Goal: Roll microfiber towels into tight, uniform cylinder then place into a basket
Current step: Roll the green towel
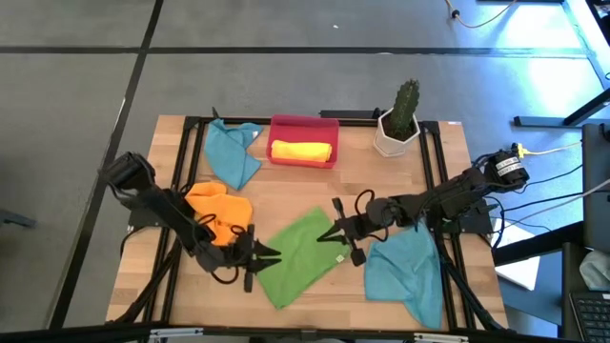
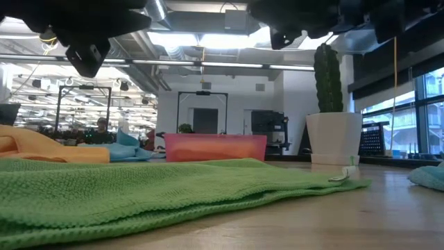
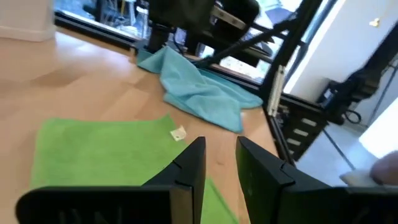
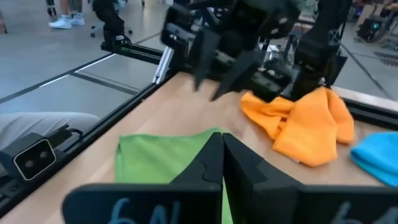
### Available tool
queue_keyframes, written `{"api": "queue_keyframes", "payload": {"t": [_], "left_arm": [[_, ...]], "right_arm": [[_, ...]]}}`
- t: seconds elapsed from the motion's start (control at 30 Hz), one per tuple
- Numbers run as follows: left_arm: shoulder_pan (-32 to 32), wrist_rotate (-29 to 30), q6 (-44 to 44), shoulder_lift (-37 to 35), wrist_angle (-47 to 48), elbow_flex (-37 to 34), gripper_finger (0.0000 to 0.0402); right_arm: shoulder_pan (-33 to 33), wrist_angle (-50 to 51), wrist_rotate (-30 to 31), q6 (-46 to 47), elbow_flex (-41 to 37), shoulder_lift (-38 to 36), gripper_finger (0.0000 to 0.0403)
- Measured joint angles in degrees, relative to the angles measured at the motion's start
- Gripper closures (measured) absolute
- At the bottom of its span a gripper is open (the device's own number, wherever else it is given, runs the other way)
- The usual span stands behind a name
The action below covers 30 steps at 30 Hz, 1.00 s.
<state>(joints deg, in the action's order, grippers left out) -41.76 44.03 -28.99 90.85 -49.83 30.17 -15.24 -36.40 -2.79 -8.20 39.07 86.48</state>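
With one yellow towel (image 1: 302, 151) rolled in the basket (image 1: 303, 125) by the desk's far edge, the green towel (image 1: 303, 255) lay flat near the front edge between the slightly parted, empty left gripper (image 1: 269, 254) and shut, empty right gripper (image 1: 327, 234), others unrolled.

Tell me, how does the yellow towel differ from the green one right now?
The yellow towel is rolled into a cylinder; the green towel lies spread flat. The yellow one sits inside the red basket; the green one lies on the table between the two grippers. Both look like the same soft cloth.
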Motion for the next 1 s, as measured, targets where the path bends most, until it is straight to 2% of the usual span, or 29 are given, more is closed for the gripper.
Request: {"api": "queue_keyframes", "payload": {"t": [0.37, 0.6, 1.0], "left_arm": [[1.3, 0.5, 5.5, 2.7, 0.1, 4.7, 0.0321], [4.3, 0.5, 5.5, 2.7, 0.0, 6.8, 0.0321], [5.6, 0.4, 5.5, 2.7, 1.7, 6.9, 0.0321]], "right_arm": [[1.3, 0.1, -1.4, 0.3, 0.0, 0.0, 0.0397], [0.0, 0.7, -2.9, 4.7, 0.0, 0.0, 0.0397], [-1.2, 2.9, -2.9, 5.3, 0.0, 0.0, 0.0397]]}}
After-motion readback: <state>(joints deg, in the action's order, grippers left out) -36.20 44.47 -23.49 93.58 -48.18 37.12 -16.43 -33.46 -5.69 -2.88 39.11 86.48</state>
